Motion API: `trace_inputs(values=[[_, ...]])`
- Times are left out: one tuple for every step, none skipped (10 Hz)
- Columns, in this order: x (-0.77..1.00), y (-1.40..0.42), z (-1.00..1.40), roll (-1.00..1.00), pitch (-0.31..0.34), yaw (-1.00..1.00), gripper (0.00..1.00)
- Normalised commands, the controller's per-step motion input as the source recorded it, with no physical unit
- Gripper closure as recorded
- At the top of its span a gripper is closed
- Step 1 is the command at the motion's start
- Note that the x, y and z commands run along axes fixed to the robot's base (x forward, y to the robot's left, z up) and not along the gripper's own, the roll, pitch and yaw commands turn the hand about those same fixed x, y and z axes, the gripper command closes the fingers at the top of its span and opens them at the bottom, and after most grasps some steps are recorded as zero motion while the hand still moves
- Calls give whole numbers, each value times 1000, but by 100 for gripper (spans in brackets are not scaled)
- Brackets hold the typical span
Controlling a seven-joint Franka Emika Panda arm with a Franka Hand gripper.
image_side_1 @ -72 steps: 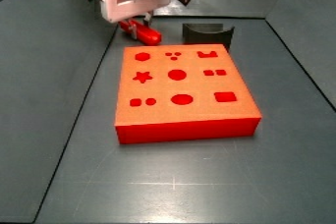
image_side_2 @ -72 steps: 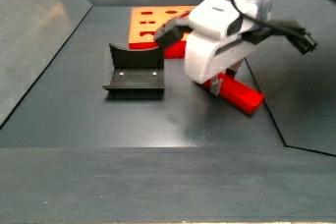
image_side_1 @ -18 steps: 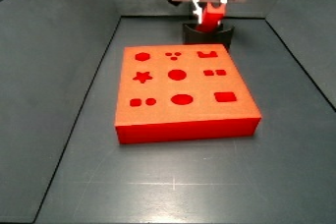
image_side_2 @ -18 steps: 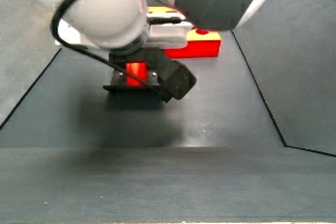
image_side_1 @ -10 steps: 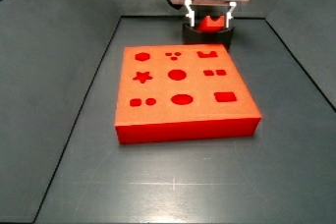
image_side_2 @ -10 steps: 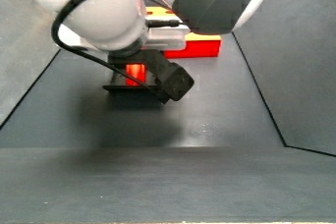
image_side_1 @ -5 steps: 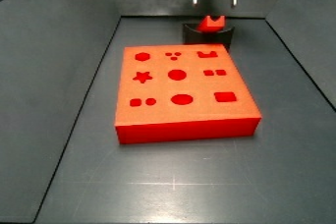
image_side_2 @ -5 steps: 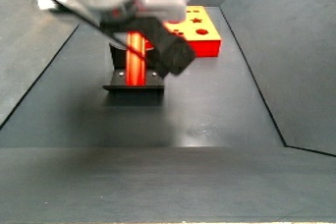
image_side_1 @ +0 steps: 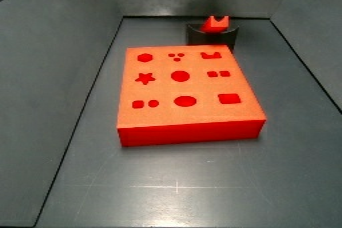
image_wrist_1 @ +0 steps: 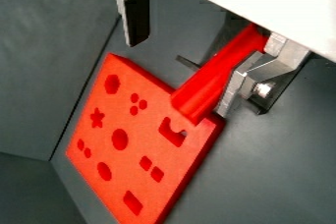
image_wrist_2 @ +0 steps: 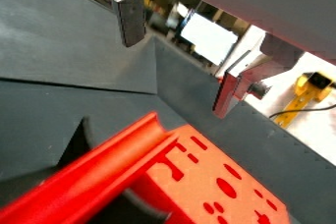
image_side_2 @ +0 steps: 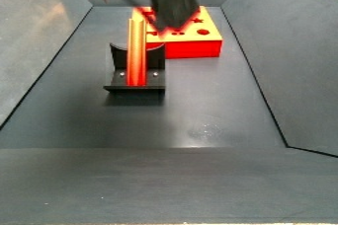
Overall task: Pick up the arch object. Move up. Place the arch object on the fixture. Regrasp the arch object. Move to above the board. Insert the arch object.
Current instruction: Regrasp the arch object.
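1. Red and slanted, the arch object [image_side_2: 136, 46] leans in the fixture [image_side_2: 134, 81], its lower end seated on the base plate away from the dark back wall.
2. Seen in a side view, the fixture [image_side_1: 214, 34] sits just beyond the far edge of the board [image_side_1: 185, 92], with the arch object [image_side_1: 214, 22] poking up from it.
3. Above the fixture, the gripper [image_wrist_1: 197, 56] hangs with its jaws spread wide, holding nothing.
4. Both silver fingers [image_wrist_2: 130, 17] are well above the arch object [image_wrist_2: 105, 171] without touching it.
5. Star, circle and rectangle cutouts mark the board [image_wrist_1: 138, 149].
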Motion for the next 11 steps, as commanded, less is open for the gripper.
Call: trace_inputs(values=[[-28, -1000, 859, 1000, 59, 18, 0], [-71, -933, 730, 1000, 49, 17, 0], [-67, -752, 503, 1000, 45, 16, 0], [-46, -563, 264, 1000, 43, 16, 0], [-20, -372, 85, 1000, 42, 16, 0], [-9, -104, 52, 1000, 41, 16, 0], [-19, -28, 53, 1000, 40, 16, 0], [-13, -35, 34, 1000, 38, 16, 0], [-1, -42, 10, 1000, 35, 17, 0], [3, -31, 11, 1000, 32, 18, 0], [12, -23, 2, 1000, 30, 19, 0]])
